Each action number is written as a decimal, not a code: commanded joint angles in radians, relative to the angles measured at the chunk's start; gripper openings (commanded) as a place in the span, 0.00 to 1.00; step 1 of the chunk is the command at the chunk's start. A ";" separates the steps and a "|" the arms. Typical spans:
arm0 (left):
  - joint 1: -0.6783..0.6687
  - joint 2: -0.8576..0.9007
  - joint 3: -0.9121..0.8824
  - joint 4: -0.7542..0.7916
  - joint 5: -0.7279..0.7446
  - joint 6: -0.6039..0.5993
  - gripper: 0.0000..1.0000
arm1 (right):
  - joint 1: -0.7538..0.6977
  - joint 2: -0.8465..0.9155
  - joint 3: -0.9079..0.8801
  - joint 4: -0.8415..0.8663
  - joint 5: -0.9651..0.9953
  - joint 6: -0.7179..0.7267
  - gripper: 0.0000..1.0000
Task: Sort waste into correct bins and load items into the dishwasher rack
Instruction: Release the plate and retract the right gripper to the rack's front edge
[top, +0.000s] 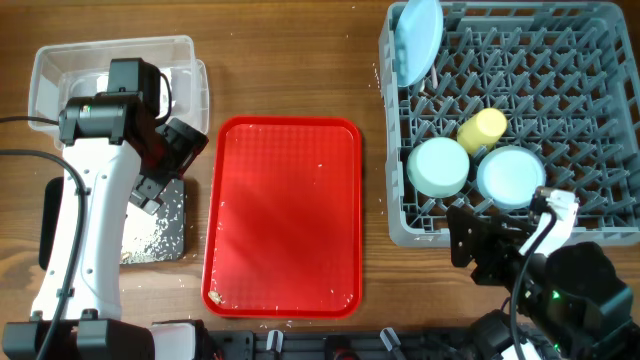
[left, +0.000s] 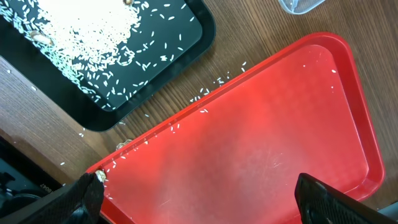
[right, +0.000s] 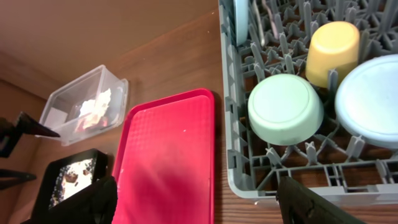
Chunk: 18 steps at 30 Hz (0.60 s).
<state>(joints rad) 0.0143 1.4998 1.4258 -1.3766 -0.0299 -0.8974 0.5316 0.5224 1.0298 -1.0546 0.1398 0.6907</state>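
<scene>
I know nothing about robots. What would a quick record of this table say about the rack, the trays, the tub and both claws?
Dishwasher rack: holds light blue plate on edge, yellow cup, mint green bowl and light blue bowl, both bowls upside down
Red tray: a few stray crumbs
Black tray: rice grains
Clear tub: crumpled wrapper
Left gripper: open, holding nothing
Right gripper: open, near rack's front edge

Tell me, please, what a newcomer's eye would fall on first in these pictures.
The bright red serving tray lies mid-table, nearly bare but for a few crumbs. Right of it the grey dishwasher rack holds a light blue plate on edge, a yellow cup, a mint green bowl and a light blue bowl. Left, a black tray carries scattered rice.
</scene>
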 joint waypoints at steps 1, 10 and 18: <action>0.005 -0.008 0.001 -0.001 -0.016 -0.008 1.00 | 0.005 -0.011 -0.010 0.002 -0.068 0.020 0.85; 0.005 -0.008 0.001 -0.001 -0.016 -0.008 1.00 | 0.005 -0.009 -0.010 -0.120 -0.159 0.020 1.00; 0.005 -0.008 0.001 -0.001 -0.016 -0.008 1.00 | 0.005 -0.009 -0.010 -0.137 -0.153 -0.068 1.00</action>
<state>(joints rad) 0.0143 1.4998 1.4258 -1.3769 -0.0299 -0.8970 0.5316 0.5220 1.0286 -1.1915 -0.0010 0.6876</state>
